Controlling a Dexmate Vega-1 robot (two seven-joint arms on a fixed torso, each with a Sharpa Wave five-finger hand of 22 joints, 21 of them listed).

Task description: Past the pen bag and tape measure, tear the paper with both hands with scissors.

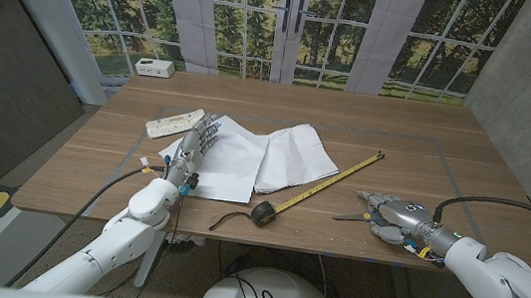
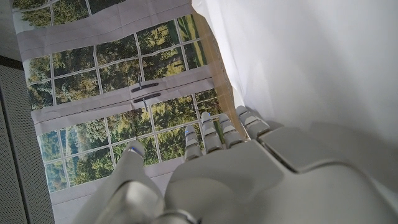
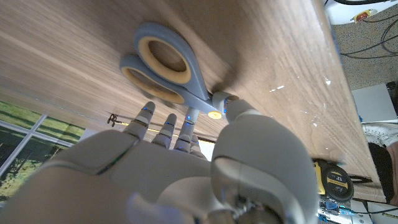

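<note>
A white sheet of paper (image 1: 255, 153) lies spread at the table's middle. My left hand (image 1: 193, 147) reaches over its left edge with fingers stretched out; the paper (image 2: 311, 62) shows beside those fingers (image 2: 214, 134). Near the front right, my right hand (image 1: 393, 216) is at the scissors (image 1: 349, 217). In the right wrist view the scissors (image 3: 163, 65) have blue-grey handles with yellow inner rings. My thumb and a finger (image 3: 188, 118) are open by their pivot, low over the wood. The black tape measure (image 1: 262, 212) has its yellow tape pulled out toward the back right.
A white pen bag (image 1: 175, 123) lies just left of my left hand's fingertips. A small white box (image 1: 155, 67) stands at the far left back. The tape measure body (image 3: 336, 177) sits near the table's front edge (image 1: 236, 234), its dark strap trailing left.
</note>
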